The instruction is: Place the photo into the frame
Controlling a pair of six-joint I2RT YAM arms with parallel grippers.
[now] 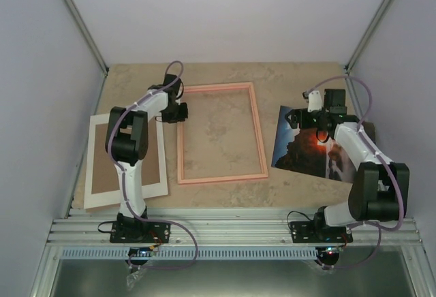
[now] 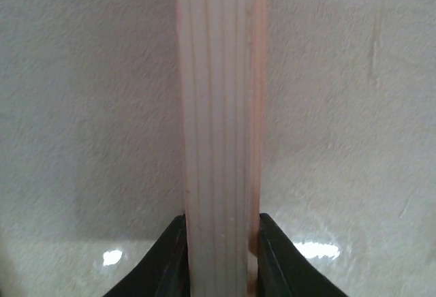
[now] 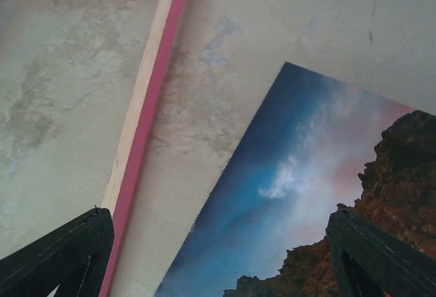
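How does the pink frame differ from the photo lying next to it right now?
The frame is a hollow pink outline with the table showing through it; the photo is a solid dark print with an orange glow. The frame looks larger than the photo. The left gripper is shut on the frame's left rail, while the right gripper hangs open over the photo, gripping nothing. Both are rectangles lying flat on the table.

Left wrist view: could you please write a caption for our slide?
Left gripper shut on one rail of the frame, pale table behind.
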